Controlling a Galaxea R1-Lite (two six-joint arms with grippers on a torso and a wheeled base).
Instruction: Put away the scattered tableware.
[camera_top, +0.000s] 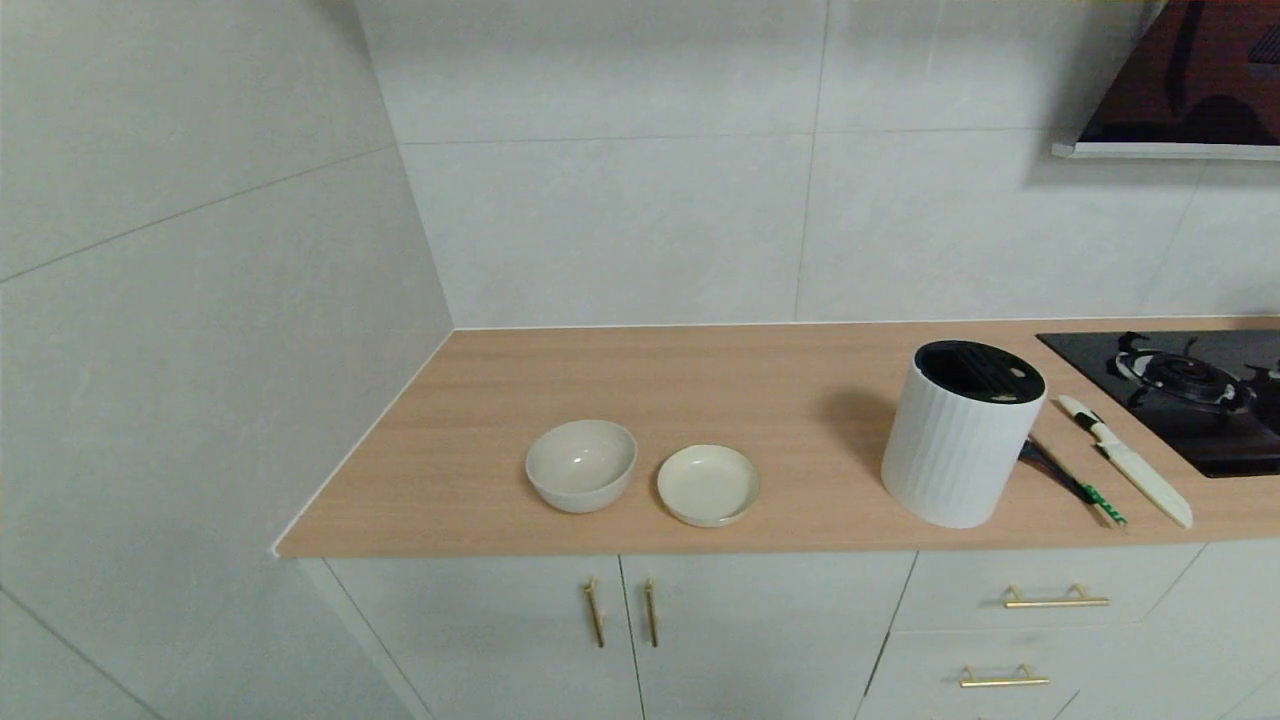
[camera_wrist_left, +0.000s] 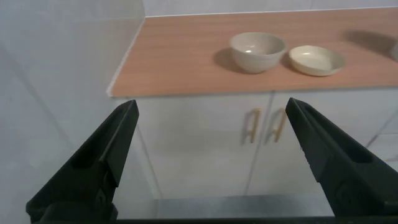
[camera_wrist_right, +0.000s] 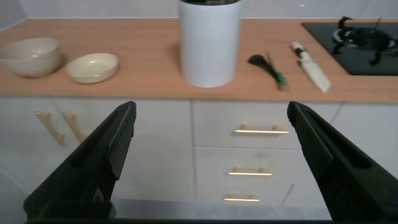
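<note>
The table (camera_top: 480, 400) is a long wood-grain top whose left end butts into a tiled wall (camera_top: 200, 300). Its straight front edge runs above white cupboard doors (camera_top: 500, 640) and drawers (camera_top: 1050, 630) with slim gold handles. A wide stretch of wood shows between the dish and the holder, and another runs along the back wall. A black glass stove (camera_top: 1190, 420) is set into the right end.

The bowl (camera_top: 581, 465) sits near the front edge, toward the left. It is round, deep, cream and smoothly glazed. Just beside it on the right, not touching, lies a shallow cream dish (camera_top: 708, 485) with the same glaze. Well to the right stands a tall white holder (camera_top: 958, 450), an upright ribbed cylinder with a black slotted top. At its right side a dark utensil (camera_top: 1075, 485) with a green-striped handle lies flat, its head partly hidden by the holder. Beside that, nearer the stove, lies a pale knife (camera_top: 1125, 460), roughly parallel to it.

The left hand (camera_wrist_left: 210, 109) sits below table level in front of the cupboard doors. Its two dark tapered fingers are spread wide apart around open air, with the bowl and dish up ahead. The right hand (camera_wrist_right: 210, 111) is equally low, before the drawers and facing the holder, its fingers also wide apart and gripping nothing.
</note>
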